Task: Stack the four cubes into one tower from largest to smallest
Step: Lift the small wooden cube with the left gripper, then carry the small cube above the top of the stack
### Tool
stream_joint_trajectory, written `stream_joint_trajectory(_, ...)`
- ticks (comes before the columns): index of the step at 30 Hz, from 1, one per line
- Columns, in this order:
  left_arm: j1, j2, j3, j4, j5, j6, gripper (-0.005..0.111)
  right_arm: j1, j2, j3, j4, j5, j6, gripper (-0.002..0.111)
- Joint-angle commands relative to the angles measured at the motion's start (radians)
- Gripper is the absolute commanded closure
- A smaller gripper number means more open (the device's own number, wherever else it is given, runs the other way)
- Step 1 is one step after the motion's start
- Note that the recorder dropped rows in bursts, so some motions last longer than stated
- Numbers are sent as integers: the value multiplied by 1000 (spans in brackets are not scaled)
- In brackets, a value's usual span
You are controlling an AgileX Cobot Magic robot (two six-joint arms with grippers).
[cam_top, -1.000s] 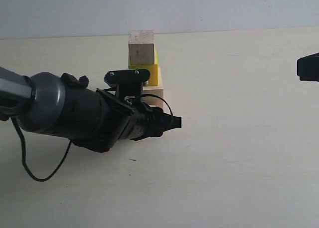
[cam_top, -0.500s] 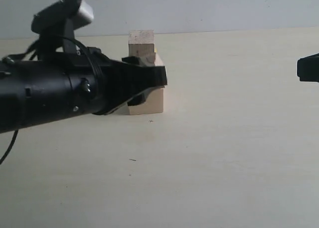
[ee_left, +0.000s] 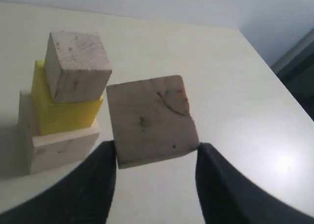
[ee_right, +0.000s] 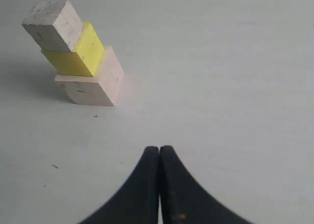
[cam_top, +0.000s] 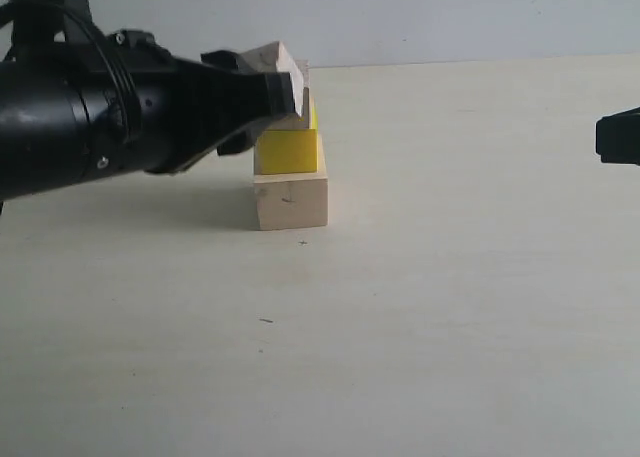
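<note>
A tower of three cubes stands on the table: a large wood cube (cam_top: 290, 199) (ee_left: 59, 143) at the bottom, a yellow cube (cam_top: 288, 152) (ee_left: 64, 111) on it, and a medium wood cube (ee_left: 76, 64) (ee_right: 53, 20) on top. My left gripper (ee_left: 155, 153) (cam_top: 278, 85) is shut on the small wood cube (ee_left: 149, 118) (cam_top: 272, 57), held in the air at the height of the tower's top, just beside it. In the exterior view the left arm hides most of the medium cube. My right gripper (ee_right: 159, 150) is shut and empty, high over the table, well away from the tower.
The pale table (cam_top: 450, 277) spreads wide in front and to the right of the tower. A black part of the right arm (cam_top: 620, 135) shows at the right edge of the exterior view. The table's far edge meets a grey wall.
My left arm has risen from table level beside the tower's base up to the tower's top, carrying the small wood cube. The right arm has not moved.
</note>
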Motion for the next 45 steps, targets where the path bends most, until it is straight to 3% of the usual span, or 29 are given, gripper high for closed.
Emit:
stream_joint_trajectory(1,63,-5,-93,-1,17,101,107,1,-5,4,-4,-2,-5,108)
stream_joint_trajectory(7,195,36,-187,-1,209,213,107,1,-5,4,-4,0,-5,108)
stream_joint_trajectory(17,545,126,-338,215,803,159,107,1,-5,4,-4,11,-5,108)
stream_joint_trajectory(20,655,173,-428,232,1007,159,107,1,-5,4,-4,9,-5,108)
stream_joint_trajectory(23,731,240,-545,342,1176,95,107,1,-5,4,-4,5,-5,108)
stream_joint_trajectory(27,739,337,-739,766,1269,-133,107,1,-5,4,-4,-2,-5,108)
stream_joint_trajectory(29,734,378,-802,878,1308,-184,107,1,-5,4,-4,-4,-5,108)
stream_joint_trajectory(36,715,468,-957,926,1441,-175,107,1,-5,4,-4,-5,-5,108)
stream_joint_trajectory(45,658,572,-1052,1055,1442,-175,107,1,-5,4,-4,-12,-4,108)
